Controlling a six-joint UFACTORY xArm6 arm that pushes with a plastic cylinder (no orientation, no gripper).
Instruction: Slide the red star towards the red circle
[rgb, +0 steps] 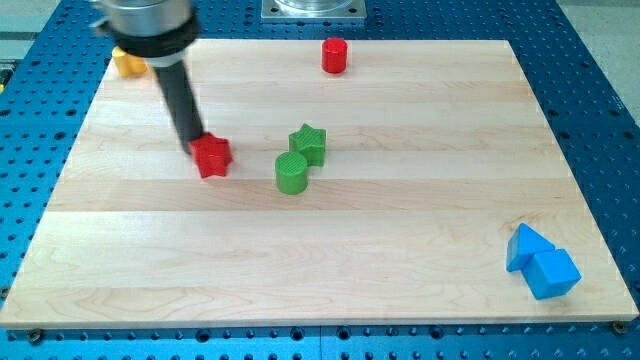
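The red star (212, 156) lies left of the board's middle. The red circle (334, 56) stands near the top edge, up and to the right of the star. My tip (194, 146) touches the star's upper left side. The dark rod rises from there toward the view's top left.
A green star (309, 144) and a green circle (291, 172) sit together just right of the red star. A yellow block (127, 62) is at the top left, partly behind the rod. Two blue blocks (541, 264) lie at the bottom right. The wooden board (320, 290) rests on a blue perforated table.
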